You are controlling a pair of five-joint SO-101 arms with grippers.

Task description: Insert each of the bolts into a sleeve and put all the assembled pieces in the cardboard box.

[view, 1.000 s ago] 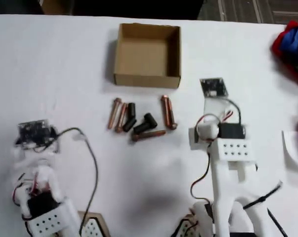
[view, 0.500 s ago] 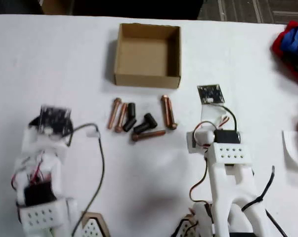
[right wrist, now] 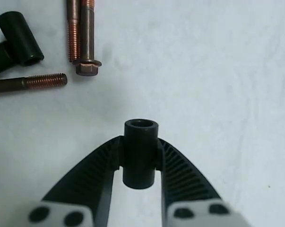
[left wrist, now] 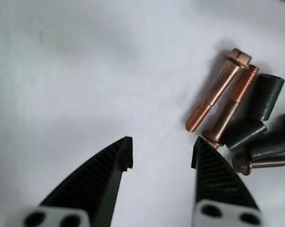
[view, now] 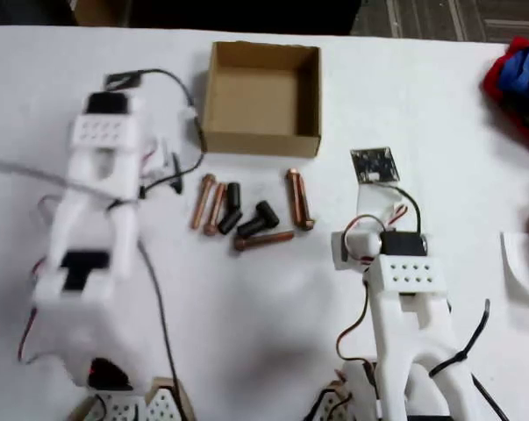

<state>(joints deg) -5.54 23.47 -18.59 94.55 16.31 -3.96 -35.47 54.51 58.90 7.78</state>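
Several copper bolts and black sleeves lie in a loose cluster in front of the open cardboard box. My left gripper hangs open over bare cloth just beside the cluster. Its nearest bolt and sleeve lie a little past one fingertip. The left arm stretches up the table's left side. My right gripper is shut on an upright black sleeve, hollow end up, right of a pair of bolts. The right arm stands right of the cluster.
A heap of red and blue cloth lies at the far right edge, with a white object below it. Both arm bases sit at the front edge. The box is empty inside.
The left arm has swung from the front left corner up and across toward the bolts. The right arm pulled back slightly a second ago and has kept still since.
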